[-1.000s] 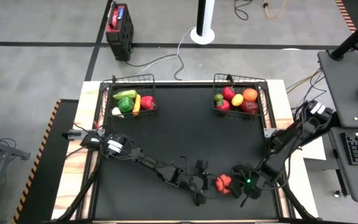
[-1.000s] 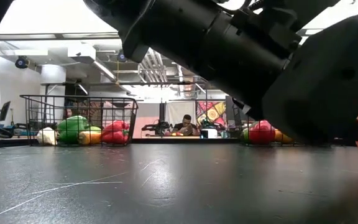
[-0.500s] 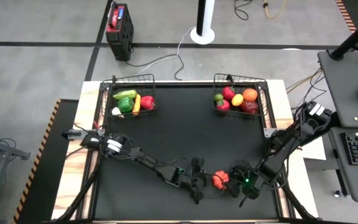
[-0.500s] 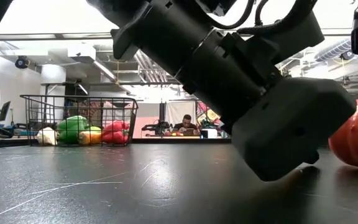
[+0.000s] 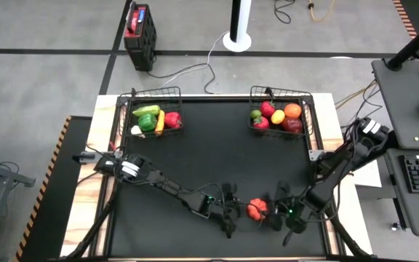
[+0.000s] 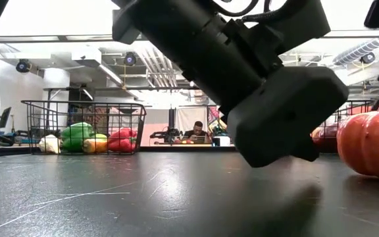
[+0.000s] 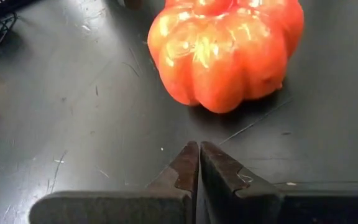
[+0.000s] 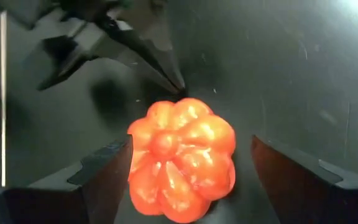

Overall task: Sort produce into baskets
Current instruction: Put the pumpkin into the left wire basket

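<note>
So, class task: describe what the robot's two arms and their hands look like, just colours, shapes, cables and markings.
Both arms are black, built of slim tube segments joined by chunkier joints. The left arm carries a white band near its base; the right arm has a white collar near its shoulder and loose black cables. The left hand ends in dark, scuffed wedge fingers. The right hand has broad flat black fingers, and a small green light glows beside it.

In the low view we see only part of the pumpkin (image 6: 374, 141); the right edge cuts it, and the far people are too small to tell.
</note>
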